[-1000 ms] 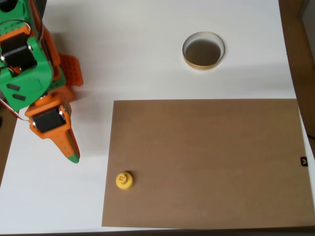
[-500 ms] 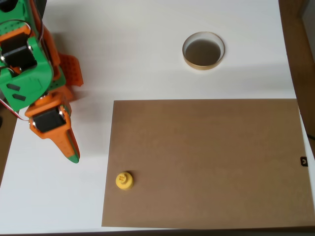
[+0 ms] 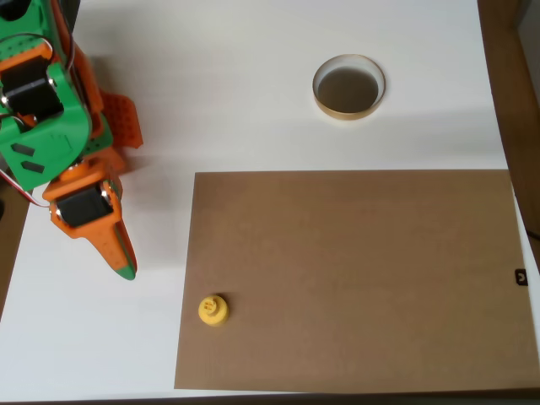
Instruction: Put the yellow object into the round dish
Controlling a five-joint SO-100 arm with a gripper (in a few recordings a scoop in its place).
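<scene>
Seen in the overhead view: green-and-orange arm (image 3: 51, 126) reaching in from the 10 o'clock corner of the white surface (image 3: 236, 93), tilted down toward 5 o'clock. Tool (image 3: 122, 263) hanging above bare surface, its orange finger tipped green; apart or together, cannot tell from this angle. One yellow object (image 3: 213, 310), upright at the 7 o'clock corner of one brown sheet (image 3: 363, 278), near the tool. One round dish (image 3: 348, 86) at 1 o'clock, well apart from it.
</scene>
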